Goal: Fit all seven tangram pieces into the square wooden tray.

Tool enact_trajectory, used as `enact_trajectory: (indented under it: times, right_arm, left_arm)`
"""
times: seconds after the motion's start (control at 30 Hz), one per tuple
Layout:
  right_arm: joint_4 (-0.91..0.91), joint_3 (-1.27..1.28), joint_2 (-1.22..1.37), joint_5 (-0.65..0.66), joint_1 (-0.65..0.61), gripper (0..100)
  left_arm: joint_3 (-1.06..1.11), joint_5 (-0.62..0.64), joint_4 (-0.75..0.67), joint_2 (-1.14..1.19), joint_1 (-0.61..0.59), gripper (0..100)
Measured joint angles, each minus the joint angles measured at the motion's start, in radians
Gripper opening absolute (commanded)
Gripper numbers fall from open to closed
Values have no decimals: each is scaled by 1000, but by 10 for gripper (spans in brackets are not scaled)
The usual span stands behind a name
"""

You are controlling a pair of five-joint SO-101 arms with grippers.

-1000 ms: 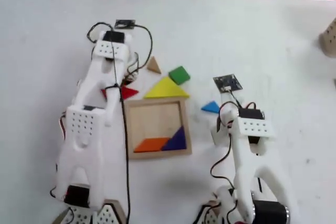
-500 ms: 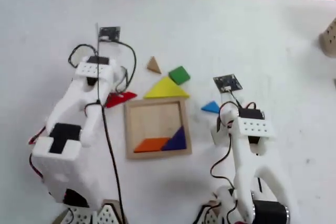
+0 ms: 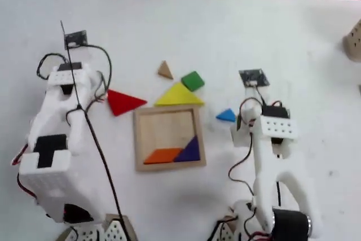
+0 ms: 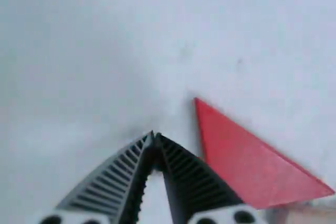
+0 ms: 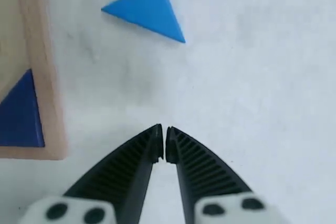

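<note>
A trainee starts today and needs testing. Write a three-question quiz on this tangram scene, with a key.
1. True or false: the red triangle lies inside the tray.
2. Which piece lies nearest the right gripper? A. yellow triangle B. light blue triangle C. green square
3. Fill in: ___ pieces lie in the tray.

Key
1. False. It lies on the table beside the tray.
2. B
3. Two: the orange piece and the dark blue triangle.
</note>
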Motion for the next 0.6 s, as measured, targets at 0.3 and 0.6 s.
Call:
enact_trajectory:
  times: [0.3, 0.6]
  right_arm:
    - [107, -528, 371, -97, -21, 19]
    - [107, -1036, 852, 43, -201, 19]
  left_arm:
    - [155, 0, -9, -172, -25, 20]
    - [440, 0, -229, -362, -118, 20]
